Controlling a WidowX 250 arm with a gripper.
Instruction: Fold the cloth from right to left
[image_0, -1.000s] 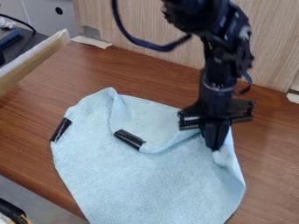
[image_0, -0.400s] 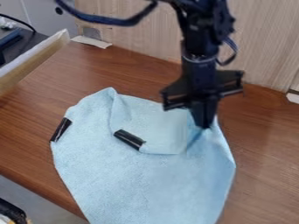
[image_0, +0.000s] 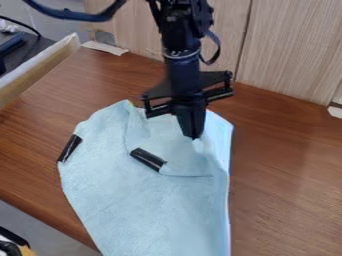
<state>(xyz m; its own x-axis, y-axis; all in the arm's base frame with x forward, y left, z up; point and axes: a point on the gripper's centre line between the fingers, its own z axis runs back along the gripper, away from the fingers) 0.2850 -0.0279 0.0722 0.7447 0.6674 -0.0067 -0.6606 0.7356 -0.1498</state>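
- Broadly, the light blue, soft-textured cloth (image_0: 133, 205) spreads over the middle of the brown wood-grain tabletop (image_0: 287, 195), running out of view at the bottom.
- Its left side bows outward; the right side falls nearly straight, with a paler band along it.
- Across the upper part lies a loose, turned-over flap, its lower edge forming a shallow curve, with soft creases running up toward the gripper.
- Two short, shiny black strips sit on the cloth: one along the left edge (image_0: 69, 148), the other at the flap's lower left corner (image_0: 147, 159), both slanted.
- The black two-finger gripper (image_0: 193, 137) points down over the cloth's upper right part, its fingers closed together and pinching the fabric at their tips.
- Most of the cloth lies below and to the left of those tips; a narrower part reaches the right edge.
- For room, the tabletop stretches well out to the right of the cloth, and another stretch lies at upper left.
- Bounding it are the pale wood-grain panel (image_0: 294, 55) behind, the light wooden ledge (image_0: 41, 65) at upper left, and the table's edge at lower left.
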